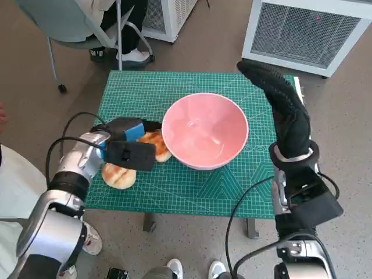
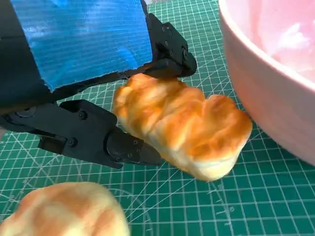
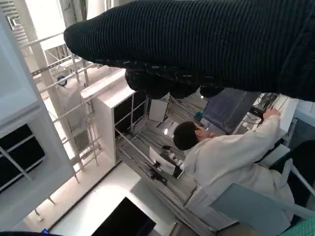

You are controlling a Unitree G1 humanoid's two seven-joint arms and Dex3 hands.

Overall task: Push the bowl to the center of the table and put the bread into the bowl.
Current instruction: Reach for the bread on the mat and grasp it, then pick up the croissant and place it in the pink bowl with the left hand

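Head view: tabletop (image 1: 192,195) under a green cutting mat; pink bowl (image 1: 204,131) near the middle of it, upright; left robot hand (image 1: 129,139) low on the mat just beside the bowl, blue tape on its back; bread (image 1: 157,145) at that hand's fingers, between the hand and the bowl, touching or nearly touching the bowl's wall; second bun (image 1: 119,175) nearer the robot, beside the left forearm; right robot hand (image 1: 279,96) in a black glove raised past the bowl's right side, fingers stretched out together, nothing in it; chair (image 1: 75,26) and a person's shoes (image 1: 135,56) beyond the tabletop; white unit (image 1: 305,32) on the floor at the far right.

Left wrist view: left hand's black fingers (image 2: 106,142) either side of the bread (image 2: 184,125), pinching it; bread lying on the mat; bowl wall (image 2: 268,93) just beside the bread; second bun (image 2: 61,209) apart, at the edge of the picture.

Right wrist view: glove (image 3: 197,42) across the picture, fingers hardly visible; person in white (image 3: 231,157) seated; white cabinets (image 3: 118,110) around.
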